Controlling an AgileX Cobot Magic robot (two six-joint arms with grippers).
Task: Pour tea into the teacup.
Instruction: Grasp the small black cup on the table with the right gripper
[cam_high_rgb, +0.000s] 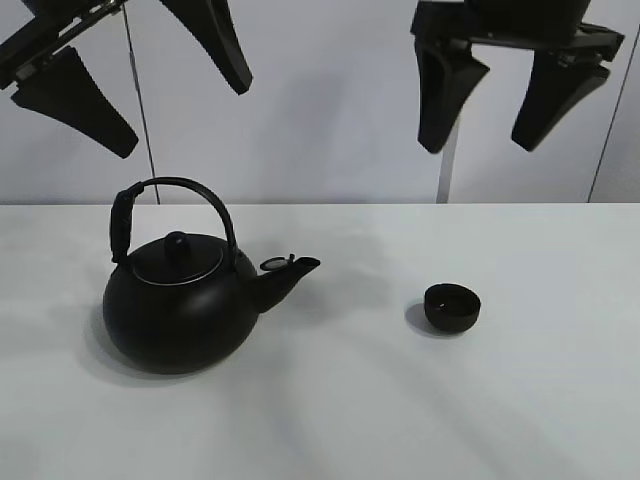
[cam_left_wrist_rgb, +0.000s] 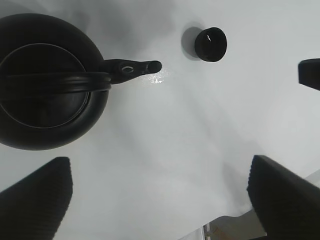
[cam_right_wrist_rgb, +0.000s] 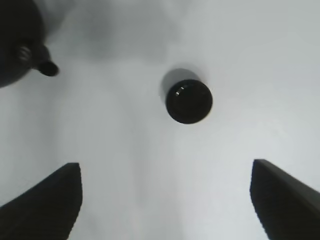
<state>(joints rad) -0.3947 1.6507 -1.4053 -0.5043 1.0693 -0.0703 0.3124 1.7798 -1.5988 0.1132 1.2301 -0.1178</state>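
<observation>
Hanging high over the white tabletop (cam_high_rgb: 330, 400), the left tool (cam_high_rgb: 180, 115) and right tool (cam_high_rgb: 478, 145) both stand wide open and empty in the exterior high view; the teapot (cam_high_rgb: 175, 310) sits on the left, its spout (cam_high_rgb: 300, 268) toward the teacup (cam_high_rgb: 452, 306), which stands upright well apart on the right. Left wrist view: spread fingers (cam_left_wrist_rgb: 35, 200) frame the teapot, the teacup beyond its spout. Right wrist view: the teacup sits centred between the open fingers (cam_right_wrist_rgb: 45, 200), untouched

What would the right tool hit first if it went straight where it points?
Probably the white table just beside the teacup, not the cup itself. The right tool hangs open above, so the exact spot is unclear.
</observation>
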